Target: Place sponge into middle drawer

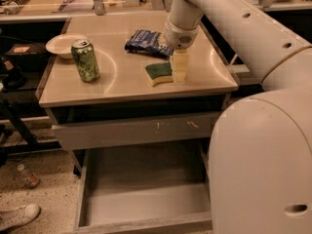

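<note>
The sponge, pale yellow with a dark green top, lies flat on the cabinet's countertop, right of centre. My gripper points down at the sponge's right edge, low over the countertop, and seems to touch that edge. The middle drawer is pulled open below, a wide shallow grey box with nothing in it. It sits under the shut drawer front with pale scratches.
A green can stands at the countertop's left, with a white bowl behind it. A blue snack bag lies just behind the sponge. My own pale body fills the right foreground. A shoe is on the floor at lower left.
</note>
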`<act>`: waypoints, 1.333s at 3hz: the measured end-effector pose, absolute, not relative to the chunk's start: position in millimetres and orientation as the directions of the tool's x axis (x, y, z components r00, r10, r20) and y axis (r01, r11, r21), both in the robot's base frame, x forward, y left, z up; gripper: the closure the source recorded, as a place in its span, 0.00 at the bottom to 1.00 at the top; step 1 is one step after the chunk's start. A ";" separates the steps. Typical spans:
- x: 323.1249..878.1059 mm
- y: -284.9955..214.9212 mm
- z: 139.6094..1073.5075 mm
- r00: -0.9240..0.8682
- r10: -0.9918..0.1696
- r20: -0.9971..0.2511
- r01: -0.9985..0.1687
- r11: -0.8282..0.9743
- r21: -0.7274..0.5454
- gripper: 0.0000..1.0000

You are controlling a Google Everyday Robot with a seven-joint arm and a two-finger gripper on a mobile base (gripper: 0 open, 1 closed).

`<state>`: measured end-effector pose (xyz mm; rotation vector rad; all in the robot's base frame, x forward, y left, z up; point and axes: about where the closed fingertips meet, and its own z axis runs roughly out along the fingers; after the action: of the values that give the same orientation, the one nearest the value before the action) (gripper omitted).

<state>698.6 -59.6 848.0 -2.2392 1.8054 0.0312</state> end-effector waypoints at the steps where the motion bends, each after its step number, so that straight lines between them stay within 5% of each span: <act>1: 706.1 -60.5 839.9 0.236 -0.956 -0.173 -0.963 -0.206 -0.174 0.00; 3: 708.4 -57.2 823.7 0.245 -0.953 -0.178 -0.965 -0.221 -0.140 0.00; 4: 703.9 -56.9 816.2 0.239 -0.949 -0.204 -0.968 -0.217 -0.126 0.19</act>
<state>703.9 -56.9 816.2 -2.2848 1.8046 0.1216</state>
